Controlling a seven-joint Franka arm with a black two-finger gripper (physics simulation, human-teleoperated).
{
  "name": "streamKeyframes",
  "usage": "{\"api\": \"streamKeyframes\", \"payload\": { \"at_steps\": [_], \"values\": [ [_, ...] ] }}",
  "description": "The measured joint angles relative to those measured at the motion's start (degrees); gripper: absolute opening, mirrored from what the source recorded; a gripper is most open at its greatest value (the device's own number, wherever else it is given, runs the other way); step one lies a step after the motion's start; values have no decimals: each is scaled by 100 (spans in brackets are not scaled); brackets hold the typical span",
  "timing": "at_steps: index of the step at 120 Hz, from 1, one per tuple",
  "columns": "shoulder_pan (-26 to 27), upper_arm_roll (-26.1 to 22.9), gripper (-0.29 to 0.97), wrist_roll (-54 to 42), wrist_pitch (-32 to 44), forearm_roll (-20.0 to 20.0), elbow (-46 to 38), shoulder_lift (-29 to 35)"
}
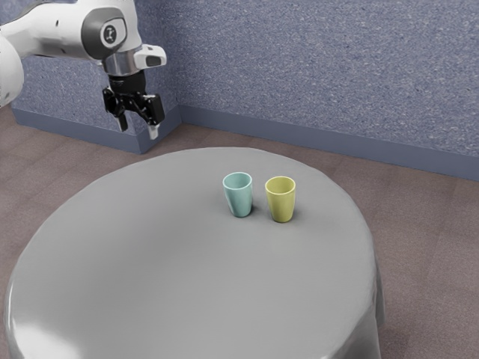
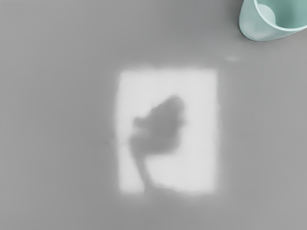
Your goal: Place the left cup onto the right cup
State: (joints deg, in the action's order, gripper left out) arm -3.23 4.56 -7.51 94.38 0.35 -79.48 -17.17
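You are at the very start: the gripper [image 1: 139,130] hangs high above the table [image 1: 150,269], toward the exterior view's left, and it holds nothing. Its two fingers look spread apart with only air between them, though at this angle you can't judge exactly how wide. The teal cup [image 1: 238,194] stands upright on the table, just beside the yellow cup [image 1: 280,199] and on that one's left in the exterior view; the two are close but seem not to touch. In the wrist view the teal cup [image 2: 271,19] sits well off from the hand's shadow [image 2: 158,129], so you are not over it yet. The step in hand is the approach. Next, carry the hand across above the teal cup, line the fingers across its wall, then come down open, minding the yellow cup alongside
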Motion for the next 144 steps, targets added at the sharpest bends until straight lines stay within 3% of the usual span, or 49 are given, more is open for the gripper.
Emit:
{"api": "streamKeyframes", "payload": {
  "at_steps": [144],
  "values": [
    [174, -142, 66, -311, 268, -85, 917, -1029]
  ]
}}
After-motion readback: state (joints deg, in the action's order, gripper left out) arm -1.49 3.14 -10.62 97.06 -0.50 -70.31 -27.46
